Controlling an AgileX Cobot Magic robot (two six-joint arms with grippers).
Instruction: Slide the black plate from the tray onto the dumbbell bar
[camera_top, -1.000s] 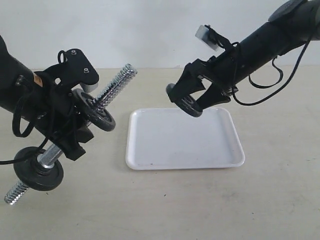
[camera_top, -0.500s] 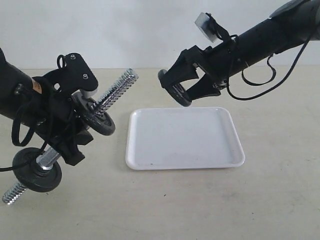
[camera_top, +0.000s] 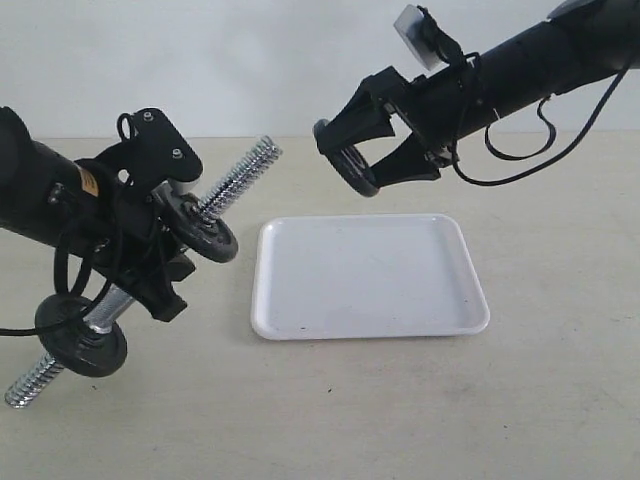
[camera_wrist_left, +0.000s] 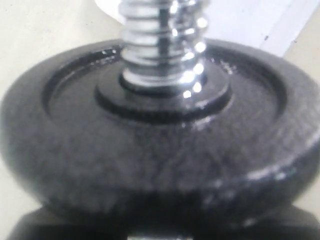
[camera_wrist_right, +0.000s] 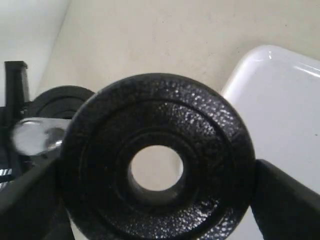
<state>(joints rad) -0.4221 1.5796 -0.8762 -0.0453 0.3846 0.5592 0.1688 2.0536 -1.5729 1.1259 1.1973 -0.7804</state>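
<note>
Since the right gripper (camera_top: 352, 160) clamps the round black metal plate (camera_wrist_right: 200, 130) clear of the white plastic tray (camera_top: 380, 326), align its hole with the tilted chrome threaded bar (camera_top: 240, 175) clenched by the left gripper (camera_top: 150, 235).

We find the exterior view bright and evenly lit, the light soft and seemingly from overhead. The tray (camera_top: 370, 275) throws only a thin, faint shadow along its 6 o'clock edge, and the shadows on the table (camera_top: 400, 420) are weak and soft-edged. The wall (camera_top: 250, 60) toward 12 o'clock reads pale and flat. In the left wrist view we see the mounted disc (camera_wrist_left: 150, 165) blurred, too close for focus, and the threads of the dumbbell bar (camera_wrist_left: 162, 45) glare white. In the right wrist view the black plate (camera_wrist_right: 165, 110) shows speckled glints, and the tray behind it is nearly blown out.
</note>
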